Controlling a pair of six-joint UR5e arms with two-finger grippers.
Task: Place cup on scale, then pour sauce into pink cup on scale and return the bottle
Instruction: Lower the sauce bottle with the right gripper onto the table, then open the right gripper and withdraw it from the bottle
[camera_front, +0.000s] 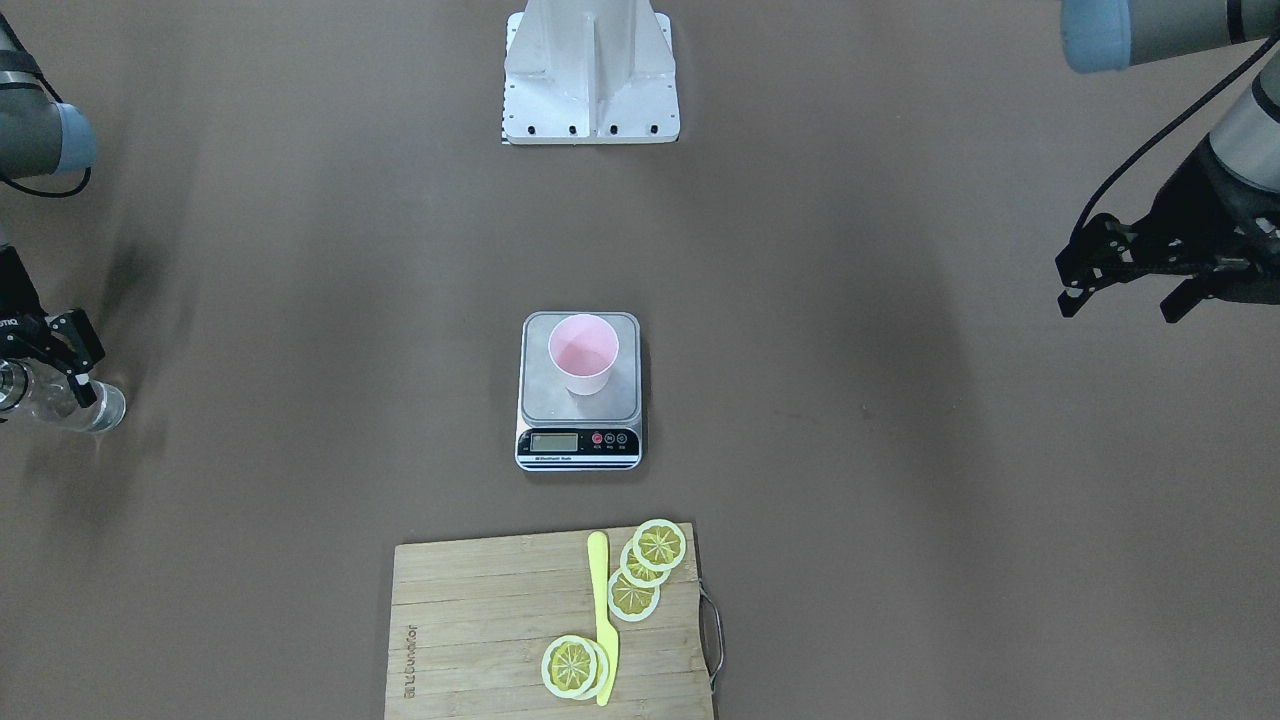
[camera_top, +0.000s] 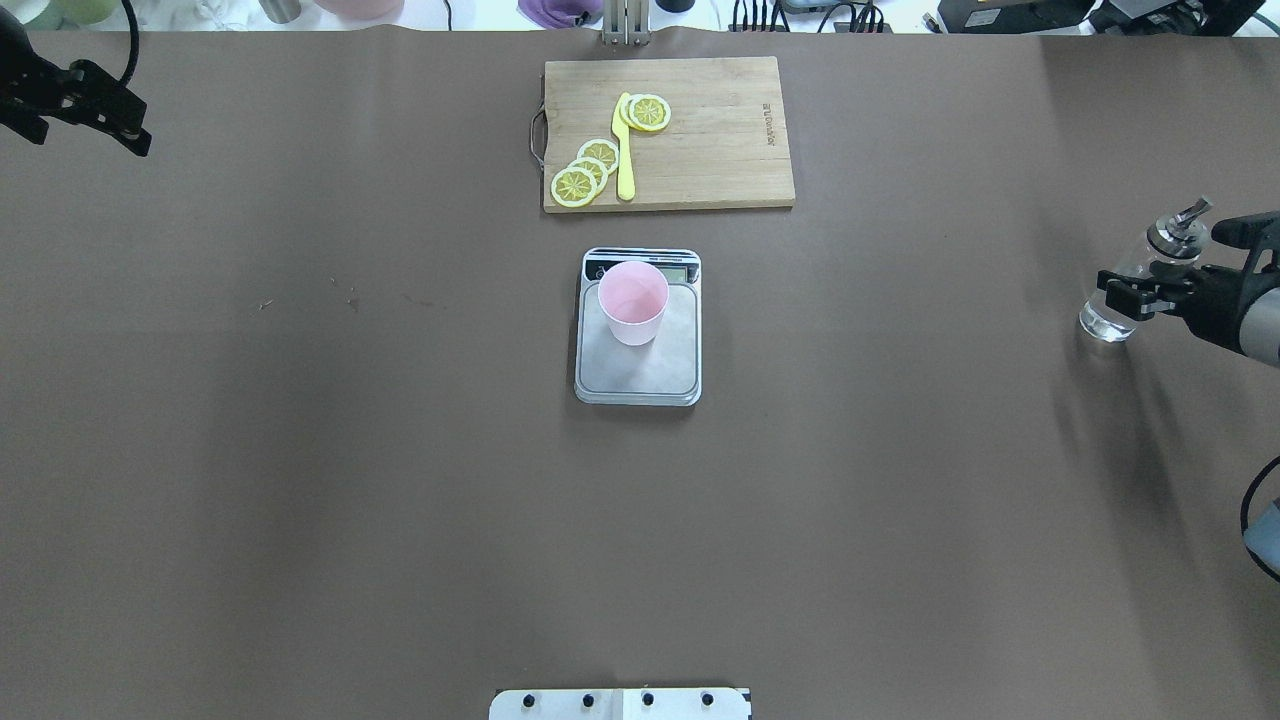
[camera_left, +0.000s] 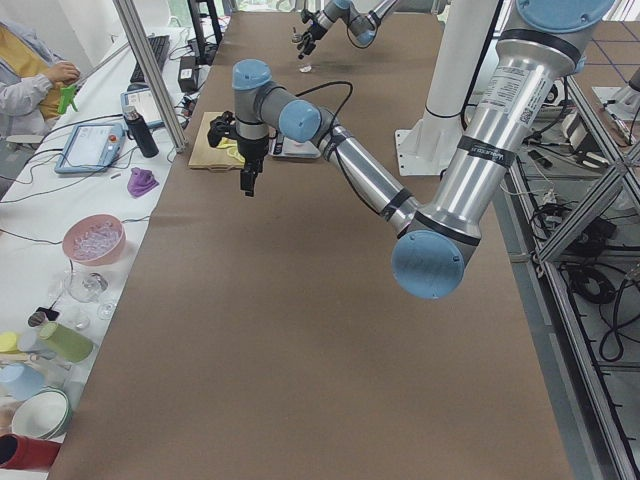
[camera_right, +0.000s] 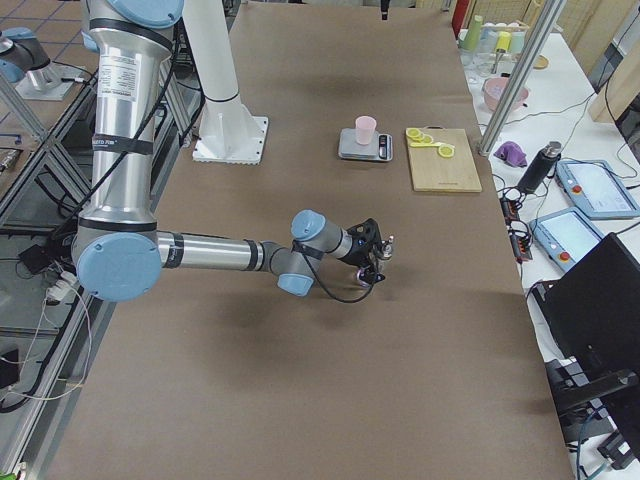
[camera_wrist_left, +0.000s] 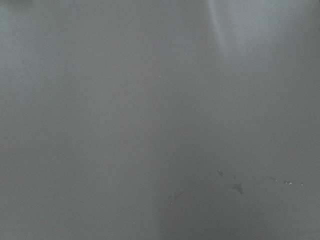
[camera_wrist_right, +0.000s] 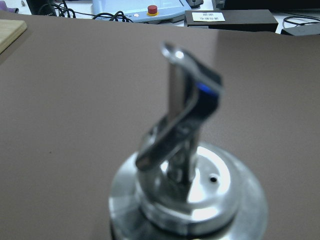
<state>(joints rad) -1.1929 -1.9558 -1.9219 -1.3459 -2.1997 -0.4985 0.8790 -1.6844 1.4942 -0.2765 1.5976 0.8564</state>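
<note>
**Brown table cover, grippers at opposite ends, cup on scale between them**

Matte brown sheeting (camera_top: 300, 450) covers the whole work surface. Note that your right gripper (camera_top: 1130, 293) is opening around the bottle (camera_top: 1110, 315), its black fingers on either side of the clear glass body below the collar. You cannot tell from these views whether the bottle's base touches the sheeting. The sauce (camera_top: 1098, 324) shows as colourless liquid low in the glass. In the right wrist view the shiny metal pourer cap (camera_wrist_right: 187, 100) fills the frame: a domed disc with a small vent hole and a slanted spout.

Well apart from that gripper, toward the table's middle, the cup (camera_top: 633, 300) stands upright on the scale (camera_top: 640, 375). The cup is smooth pale pink plastic, tapered and open-topped. The scale has a flat brushed-steel platform with rounded corners.

Your left gripper (camera_front: 1122, 302) hangs with its fingers spread and holds nothing. It sits as far from the scale on the opposite side.
</note>
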